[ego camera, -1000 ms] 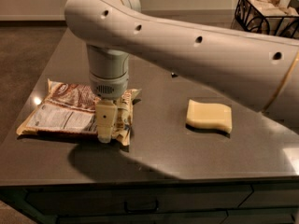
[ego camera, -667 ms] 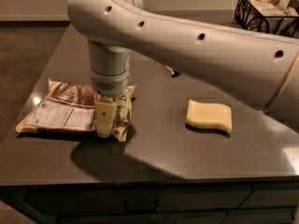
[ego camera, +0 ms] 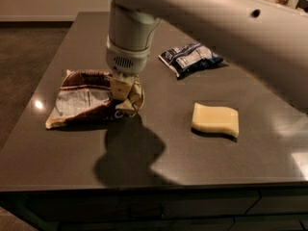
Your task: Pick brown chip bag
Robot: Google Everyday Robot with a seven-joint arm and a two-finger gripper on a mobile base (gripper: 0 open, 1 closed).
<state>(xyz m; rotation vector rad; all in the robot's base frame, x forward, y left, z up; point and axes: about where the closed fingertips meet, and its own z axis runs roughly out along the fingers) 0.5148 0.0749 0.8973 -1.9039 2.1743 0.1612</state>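
Note:
The brown chip bag (ego camera: 79, 100) lies at the left of the dark table, brown with pale edges and a white label panel. Its right end is crumpled and raised off the surface, while its left end rests on the table. My gripper (ego camera: 123, 94) hangs straight down from the thick white arm (ego camera: 130, 30) and is shut on that raised right end. The bag folds around the fingers and hides their tips.
A small dark-blue-and-white bag (ego camera: 190, 57) lies behind and to the right of the gripper. A pale yellow wavy sponge block (ego camera: 215, 120) lies to the right. The table's front edge (ego camera: 144, 184) is near, and its left edge runs beside the brown bag.
The gripper has closed on the bag's right end and risen a little, so that end is now lifted and bunched. The arm is higher, and the blue-and-white bag now shows behind it.

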